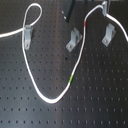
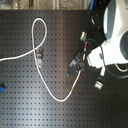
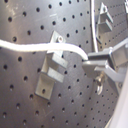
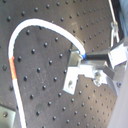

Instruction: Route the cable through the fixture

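Note:
The white cable runs in from the first exterior view's left and passes the left fixture. It loops behind the fixture, sags toward the front, then rises past its green band and red band. My gripper is shut on the cable just beyond the red band, above the board between the middle fixture and the right fixture. In the first wrist view the cable crosses in front of a fixture to my gripper. The second wrist view shows the red band and my gripper.
The black perforated board carries three metal fixtures in a row. In the second exterior view the arm's white body covers the right side, and a small blue object lies at the second exterior view's left edge.

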Available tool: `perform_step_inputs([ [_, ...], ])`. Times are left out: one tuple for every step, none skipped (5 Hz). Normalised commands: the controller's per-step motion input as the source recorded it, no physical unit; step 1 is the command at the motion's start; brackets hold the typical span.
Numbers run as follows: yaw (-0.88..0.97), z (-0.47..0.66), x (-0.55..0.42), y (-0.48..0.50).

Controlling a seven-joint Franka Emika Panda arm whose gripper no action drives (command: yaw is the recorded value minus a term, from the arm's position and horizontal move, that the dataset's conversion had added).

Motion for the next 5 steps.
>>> perform_step_inputs([
  [-0.54,0.0,-0.092,-0.155],
  [0.0,0.02,0.0,0.0],
  [0.0,0.72,0.067,0.035],
  [0.0,0.53,0.048,0.027],
  [0.0,0.0,-0.009,-0.006],
])
